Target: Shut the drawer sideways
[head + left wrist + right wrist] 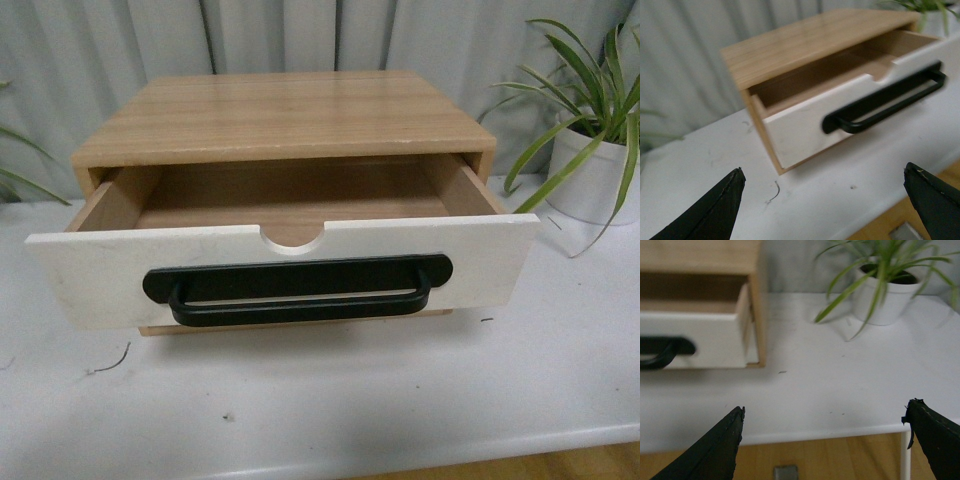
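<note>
The drawer has a white front, a wide black bar handle and a half-round notch in its top edge. It stands pulled out of a wooden cabinet on the white table, and its inside looks empty. No gripper shows in the front view. In the left wrist view the drawer lies ahead of my open, empty left gripper. In the right wrist view the drawer's right end is at the far left, well away from my open, empty right gripper, which hangs over the table's front edge.
A potted plant in a white pot stands right of the cabinet, also in the right wrist view. A grey curtain hangs behind. The white table ends at a front edge over wooden floor. A small dark thread lies front left.
</note>
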Action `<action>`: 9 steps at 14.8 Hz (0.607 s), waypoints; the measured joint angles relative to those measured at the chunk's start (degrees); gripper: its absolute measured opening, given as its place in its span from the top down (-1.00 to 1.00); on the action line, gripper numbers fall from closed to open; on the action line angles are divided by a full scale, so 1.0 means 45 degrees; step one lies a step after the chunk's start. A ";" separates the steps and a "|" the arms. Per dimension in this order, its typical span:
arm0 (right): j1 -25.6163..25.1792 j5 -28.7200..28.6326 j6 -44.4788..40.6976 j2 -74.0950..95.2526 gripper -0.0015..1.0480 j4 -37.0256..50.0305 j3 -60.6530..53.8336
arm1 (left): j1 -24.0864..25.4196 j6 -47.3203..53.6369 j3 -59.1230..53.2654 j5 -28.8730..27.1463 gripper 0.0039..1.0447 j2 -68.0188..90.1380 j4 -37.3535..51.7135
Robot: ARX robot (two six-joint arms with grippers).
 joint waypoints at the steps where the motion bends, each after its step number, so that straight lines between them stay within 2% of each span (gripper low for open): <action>1: 0.0520 -0.0729 -0.0918 0.1350 -0.88 -0.0306 0.0549 | -0.0651 0.1506 -0.0034 0.0151 -0.88 0.1005 0.0782; 3: 0.1292 -0.1817 -0.3104 0.4129 -0.88 -0.0253 0.1540 | -0.1035 0.5333 -0.0253 0.0578 -0.88 0.3735 0.2982; 6: 0.2040 -0.2594 -0.5702 0.7344 -0.88 0.0899 0.2448 | -0.1205 0.8544 -0.0253 0.0510 -0.88 0.8660 0.7966; 7: 0.1972 -0.2929 -0.6892 0.9641 -0.88 0.2200 0.2943 | -0.1229 0.9335 -0.0034 0.0588 -0.88 1.2347 1.0792; 8: 0.1214 -0.3473 -0.7703 1.1924 -0.88 0.3429 0.4299 | -0.0602 0.9680 0.1370 0.0743 -0.88 1.6082 1.2896; 9: 0.1005 -0.3682 -0.7830 1.2449 -0.88 0.3536 0.4745 | -0.0374 0.9700 0.1831 0.0763 -0.88 1.6878 1.3041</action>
